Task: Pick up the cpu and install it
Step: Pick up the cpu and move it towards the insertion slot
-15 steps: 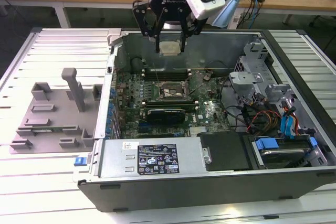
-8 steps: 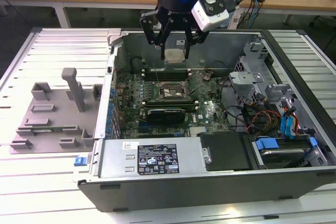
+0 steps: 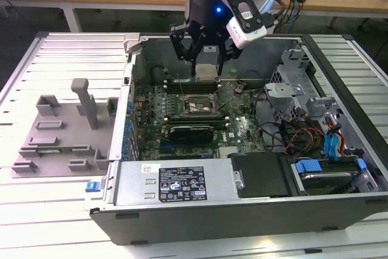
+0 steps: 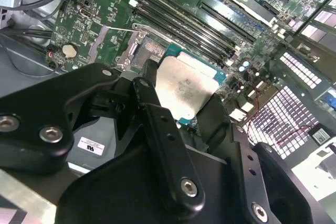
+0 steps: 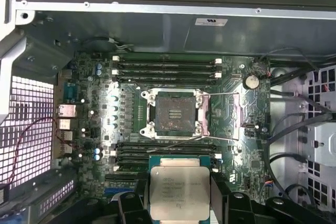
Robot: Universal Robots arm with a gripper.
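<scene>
**Cpu held in the air above the motherboard**

The gripper (image 3: 206, 69) has its fingers (image 4: 152, 114) closed on the cpu (image 4: 186, 88), holding it by the edges, silvery top showing in both wrist views; the chip hangs clear of the motherboard (image 5: 126, 108); below, not straight under it, lies the black-framed socket (image 5: 176, 113), wire levers swung out; beyond the computer case (image 3: 182, 210), a grey tray (image 3: 60, 131) rests at the exterior view's left.

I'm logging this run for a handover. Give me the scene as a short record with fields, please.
gripper: shut on the cpu, over the open computer case
cpu: held above the motherboard, metal top facing the first wrist view, not seated
socket: open, empty
grey tray: outside the case, on the exterior view's left
</scene>
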